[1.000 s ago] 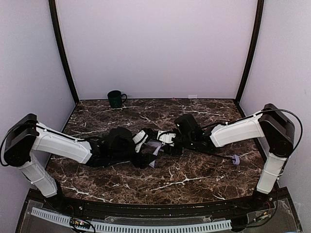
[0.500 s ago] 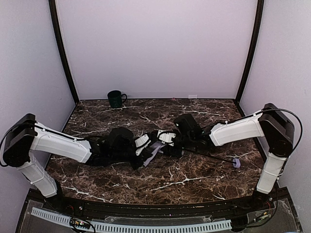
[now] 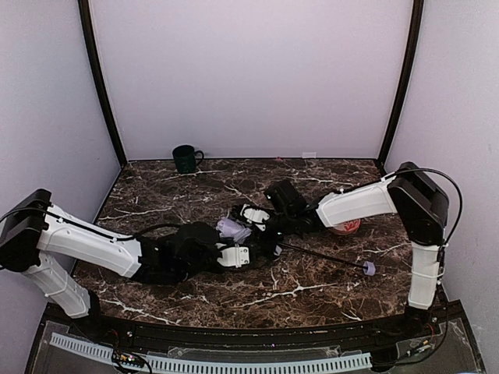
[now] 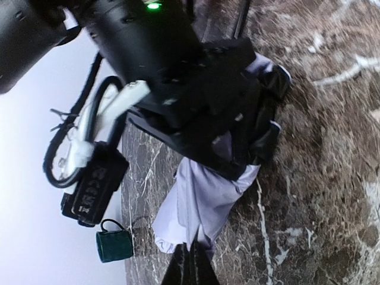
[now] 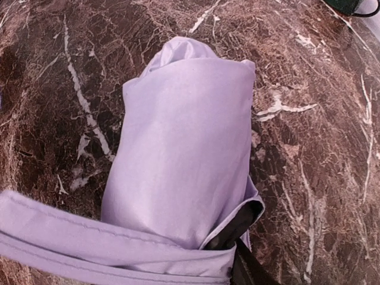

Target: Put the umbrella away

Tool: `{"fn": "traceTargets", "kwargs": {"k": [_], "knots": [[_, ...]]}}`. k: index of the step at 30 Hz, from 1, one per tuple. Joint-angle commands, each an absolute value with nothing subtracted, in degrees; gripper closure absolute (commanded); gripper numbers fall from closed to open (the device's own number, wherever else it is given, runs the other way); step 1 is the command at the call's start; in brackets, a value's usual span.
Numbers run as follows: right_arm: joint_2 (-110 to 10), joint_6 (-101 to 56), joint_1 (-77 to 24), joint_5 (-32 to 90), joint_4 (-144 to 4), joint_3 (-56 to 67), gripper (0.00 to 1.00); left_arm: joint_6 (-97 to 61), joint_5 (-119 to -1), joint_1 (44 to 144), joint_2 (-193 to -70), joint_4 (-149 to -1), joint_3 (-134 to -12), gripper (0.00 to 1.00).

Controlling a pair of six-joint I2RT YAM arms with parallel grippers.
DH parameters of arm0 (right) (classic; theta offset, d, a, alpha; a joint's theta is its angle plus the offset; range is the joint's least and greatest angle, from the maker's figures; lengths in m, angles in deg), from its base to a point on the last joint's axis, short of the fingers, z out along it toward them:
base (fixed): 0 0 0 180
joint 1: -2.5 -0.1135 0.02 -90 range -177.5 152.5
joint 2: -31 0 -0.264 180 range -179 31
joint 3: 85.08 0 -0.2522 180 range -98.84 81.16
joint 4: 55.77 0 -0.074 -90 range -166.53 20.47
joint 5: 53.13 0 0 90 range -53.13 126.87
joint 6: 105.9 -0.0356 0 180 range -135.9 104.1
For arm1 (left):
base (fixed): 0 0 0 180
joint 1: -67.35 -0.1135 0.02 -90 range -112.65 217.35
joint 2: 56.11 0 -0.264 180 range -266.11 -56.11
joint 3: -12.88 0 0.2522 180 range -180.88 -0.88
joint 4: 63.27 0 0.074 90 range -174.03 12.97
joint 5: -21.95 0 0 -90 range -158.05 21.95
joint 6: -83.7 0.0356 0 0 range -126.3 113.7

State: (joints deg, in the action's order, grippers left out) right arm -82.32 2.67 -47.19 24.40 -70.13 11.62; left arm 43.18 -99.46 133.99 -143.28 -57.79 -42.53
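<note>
The umbrella (image 3: 232,228) lies mid-table as a rolled lavender bundle (image 5: 184,148) with black lining showing at its edge. Its thin black shaft (image 3: 323,255) runs right to the small lavender handle (image 3: 369,269). My right gripper (image 3: 253,219) is partly open around the bundle, seen as a black body (image 4: 219,101) over the fabric (image 4: 205,196). One dark finger (image 5: 252,273) shows at the bottom of the right wrist view. My left gripper (image 4: 193,264) is shut, its tips pinched on the lower edge of the fabric.
A dark green mug (image 3: 185,158) stands at the back left by the wall, also seen as a mug (image 4: 114,246) in the left wrist view. A red-patterned bowl (image 3: 348,227) peeks out behind my right forearm. Walls enclose the marble table (image 3: 296,292) on three sides.
My left gripper closed at the fabric. The right arm dragged the umbrella left, the handle slid left with it, and the red bowl came into view.
</note>
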Motion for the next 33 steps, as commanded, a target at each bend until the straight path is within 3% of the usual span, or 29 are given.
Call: {"fn": "traceTargets", "kwargs": {"k": [1, 5, 9, 14, 25, 33], "knots": [[-84.68, -4.95, -43.21, 26.07, -70.67, 11.15, 0.51, 54.4, -104.71, 137.11, -144.55, -56.23, -39.61, 1.0], [-85.69, -6.31, -42.08, 22.77, -70.98, 10.58, 0.36, 57.59, -106.08, 139.75, -150.36, -52.44, -34.44, 1.0], [-85.59, -3.76, -42.06, 19.08, -77.03, 8.62, 0.27, 56.35, -108.41, 141.12, -157.36, -50.26, -34.23, 1.0], [-83.41, 0.47, -42.07, 14.62, -83.39, 7.0, 0.01, 53.16, -109.11, 141.71, -161.55, -51.89, -34.55, 1.0], [-77.48, 7.44, -42.69, 14.02, -86.18, 7.49, 0.0, 49.26, -110.12, 141.66, -161.58, -54.09, -34.55, 1.0], [-83.63, 11.08, -45.27, 19.28, -85.92, 7.95, 0.0, 47.85, -109.77, 141.71, -161.27, -55.25, -34.98, 1.0]]}}
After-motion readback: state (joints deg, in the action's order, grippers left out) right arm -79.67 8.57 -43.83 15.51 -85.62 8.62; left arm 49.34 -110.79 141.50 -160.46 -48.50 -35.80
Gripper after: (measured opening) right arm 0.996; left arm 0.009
